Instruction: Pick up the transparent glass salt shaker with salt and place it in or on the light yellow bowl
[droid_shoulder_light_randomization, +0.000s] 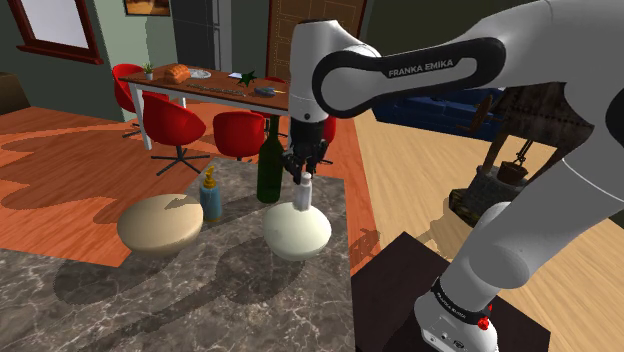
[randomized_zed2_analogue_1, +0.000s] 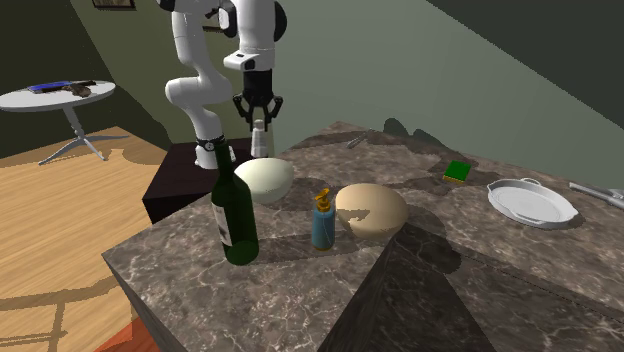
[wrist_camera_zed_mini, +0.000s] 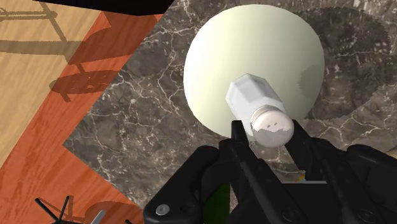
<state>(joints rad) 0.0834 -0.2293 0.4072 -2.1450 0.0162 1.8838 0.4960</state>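
The salt shaker hangs pinched between the fingers of the tool, just above the pale yellow bowl at the middle of the shoulder view, and I can't see it touching the bowl. One dark green bottle stands just behind the bowl, close beside the tool. Left of that is one blue pump bottle, then a tan bowl, making two bowls on the marble surface. At the second exterior view's right, one white dish and one green sponge lie well apart from them.
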